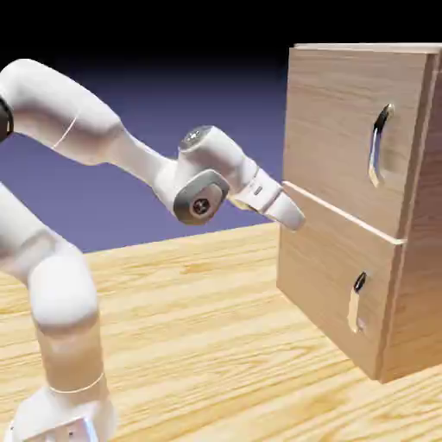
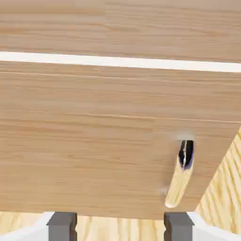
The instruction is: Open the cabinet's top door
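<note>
- Exterior view: the white arm (image 1: 60, 285) rises from the desk's near left corner, bends back at the elbow, then stretches to the right with the wrist angled slightly downward.
- The pincer (image 1: 292, 216) sits right at the cabinet's left front edge, about level with the seam between the two doors; whether it touches the wood I cannot tell, and its spread is not readable from here.
- The cabinet (image 1: 414, 285) stands upright on the desk (image 1: 198, 345) toward its right edge, doors facing left and toward the viewer.
- The top door (image 1: 337, 121) looks closed, flush with the front; its handle (image 1: 377, 145) is a long silver bar running vertically, near the door's right side.
- The lower door (image 1: 324, 276) is closed too, with a shorter vertical handle (image 1: 356, 302). Nothing inside is visible.
- Hand view: wood fills the picture, crossed by a pale seam near the top.
- The two grey fingertips (image 2: 61, 225) stand well apart at the bottom edge, so the pincer is wide with nothing between them.
- A short handle (image 2: 181, 176) shows at lower right, roughly upright in this picture, with desk beyond the panel's edge.
</note>
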Robot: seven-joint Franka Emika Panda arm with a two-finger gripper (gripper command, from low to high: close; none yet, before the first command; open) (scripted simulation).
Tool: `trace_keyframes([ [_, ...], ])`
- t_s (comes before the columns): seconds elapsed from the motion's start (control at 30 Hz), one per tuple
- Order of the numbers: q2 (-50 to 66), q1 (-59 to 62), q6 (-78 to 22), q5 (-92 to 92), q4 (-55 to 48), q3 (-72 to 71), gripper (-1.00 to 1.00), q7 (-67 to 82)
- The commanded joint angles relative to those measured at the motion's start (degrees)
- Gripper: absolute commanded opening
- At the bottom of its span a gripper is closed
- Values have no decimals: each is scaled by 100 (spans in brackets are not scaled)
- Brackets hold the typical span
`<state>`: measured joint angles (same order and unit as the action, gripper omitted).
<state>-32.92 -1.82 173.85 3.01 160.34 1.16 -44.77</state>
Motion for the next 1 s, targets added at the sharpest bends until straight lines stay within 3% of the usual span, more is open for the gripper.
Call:
trace_keyframes([
  [0.0,-22,-94,-13,250,-55,96,0,-192],
  [0.97,-649,-2811,-386,7476,-1641,2882,0,-5757],
])
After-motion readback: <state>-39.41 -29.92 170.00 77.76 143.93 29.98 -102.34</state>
